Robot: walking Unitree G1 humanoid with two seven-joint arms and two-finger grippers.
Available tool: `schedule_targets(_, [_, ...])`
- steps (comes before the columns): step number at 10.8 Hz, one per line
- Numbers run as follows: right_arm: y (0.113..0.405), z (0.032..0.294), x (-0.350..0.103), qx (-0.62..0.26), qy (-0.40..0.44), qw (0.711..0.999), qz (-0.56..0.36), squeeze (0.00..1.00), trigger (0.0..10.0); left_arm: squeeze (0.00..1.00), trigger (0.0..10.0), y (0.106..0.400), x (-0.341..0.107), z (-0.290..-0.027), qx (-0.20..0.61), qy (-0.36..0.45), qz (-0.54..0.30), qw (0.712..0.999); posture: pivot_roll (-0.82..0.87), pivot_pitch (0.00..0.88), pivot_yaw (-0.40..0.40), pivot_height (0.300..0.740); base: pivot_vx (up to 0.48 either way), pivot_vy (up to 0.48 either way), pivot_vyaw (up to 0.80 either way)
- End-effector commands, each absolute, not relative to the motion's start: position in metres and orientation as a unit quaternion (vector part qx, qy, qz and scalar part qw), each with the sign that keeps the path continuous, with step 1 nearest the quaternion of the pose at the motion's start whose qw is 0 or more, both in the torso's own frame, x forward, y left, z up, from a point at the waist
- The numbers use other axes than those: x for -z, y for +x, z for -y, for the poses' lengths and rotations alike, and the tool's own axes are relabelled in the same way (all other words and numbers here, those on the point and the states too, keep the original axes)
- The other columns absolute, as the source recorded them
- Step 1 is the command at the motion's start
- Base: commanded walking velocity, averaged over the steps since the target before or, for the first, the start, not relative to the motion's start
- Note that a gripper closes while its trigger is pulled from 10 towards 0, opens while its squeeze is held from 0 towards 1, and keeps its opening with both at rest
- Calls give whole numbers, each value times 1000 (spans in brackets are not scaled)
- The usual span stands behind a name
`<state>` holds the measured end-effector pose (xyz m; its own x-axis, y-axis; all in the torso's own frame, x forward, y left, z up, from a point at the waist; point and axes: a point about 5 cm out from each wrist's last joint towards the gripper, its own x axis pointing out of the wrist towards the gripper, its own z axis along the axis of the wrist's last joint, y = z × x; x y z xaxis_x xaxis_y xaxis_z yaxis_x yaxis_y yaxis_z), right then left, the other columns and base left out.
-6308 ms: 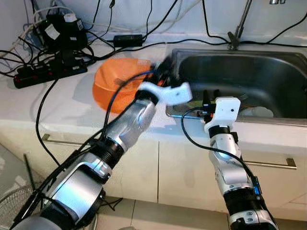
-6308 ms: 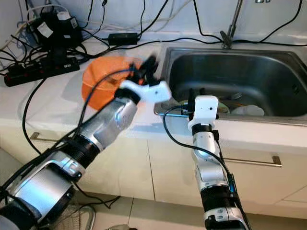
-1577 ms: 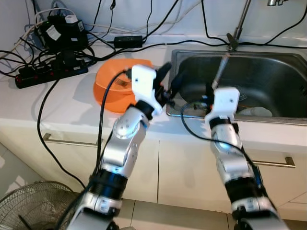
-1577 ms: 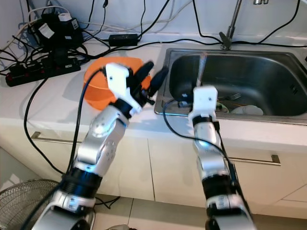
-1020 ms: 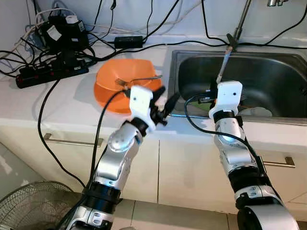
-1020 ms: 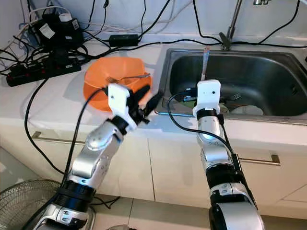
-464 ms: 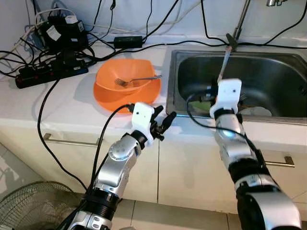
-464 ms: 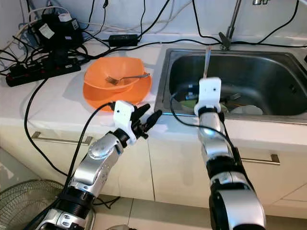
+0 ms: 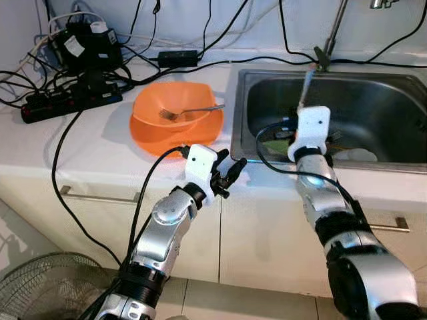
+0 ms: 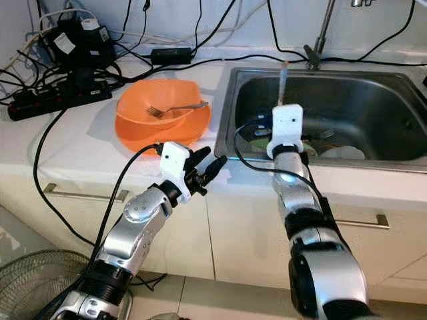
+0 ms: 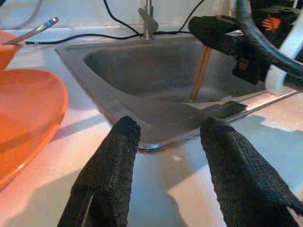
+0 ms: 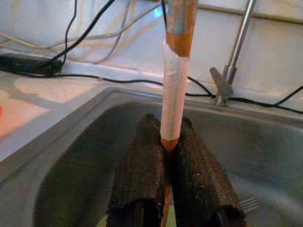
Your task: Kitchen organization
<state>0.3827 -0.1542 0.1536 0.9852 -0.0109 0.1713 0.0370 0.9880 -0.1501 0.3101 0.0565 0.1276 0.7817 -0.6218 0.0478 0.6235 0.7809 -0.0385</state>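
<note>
Upright, tape-wrapped wooden stick [image 12: 176, 85] in right gripper [image 12: 166, 146], steel sink [image 10: 347, 107].

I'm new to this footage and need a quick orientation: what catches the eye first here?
The orange bowl on the white counter stands out, with a fork resting inside it. Beside it, over the steel sink, the right gripper pinches a taped wooden stick upright. The left gripper hovers open at the counter's front edge.

Bare table [image 9: 100, 143] lies ahead of my left hand [image 9: 227, 175] at the front edge; the orange bowl [image 9: 175, 123] and sink [image 9: 373, 113] rim flank it.
</note>
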Motion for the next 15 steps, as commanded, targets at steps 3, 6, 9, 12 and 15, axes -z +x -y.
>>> schedule_targets(3, [386, 152, -152, 8, -74, 995, 65, 0, 10000, 0, 10000, 307, -122, -57, 341, -14, 3, 940, 103, 0, 56, 740, 0, 0, 0])
schedule_targets(6, [383, 151, -139, 3, -82, 996, 39, 0, 10000, 0, 10000, 299, -117, -54, 374, -4, -10, 928, 110, 0, 55, 740, 0, 0, 0])
schedule_targets(9, [382, 151, -134, 2, -80, 996, 33, 1000, 10000, 0, 10000, 299, -116, -55, 376, 1, -12, 927, 110, 0, 57, 740, 0, 0, 0])
schedule_targets(12, [380, 151, -130, 2, -83, 996, 28, 1000, 10000, 0, 10000, 298, -115, -55, 380, 4, -15, 925, 111, 0, 61, 740, 0, 0, 0])
schedule_targets(15, [379, 153, -132, 12, -80, 996, 41, 0, 10000, 0, 10000, 296, -114, -53, 387, 9, -16, 922, 105, 0, 68, 740, 0, 0, 0])
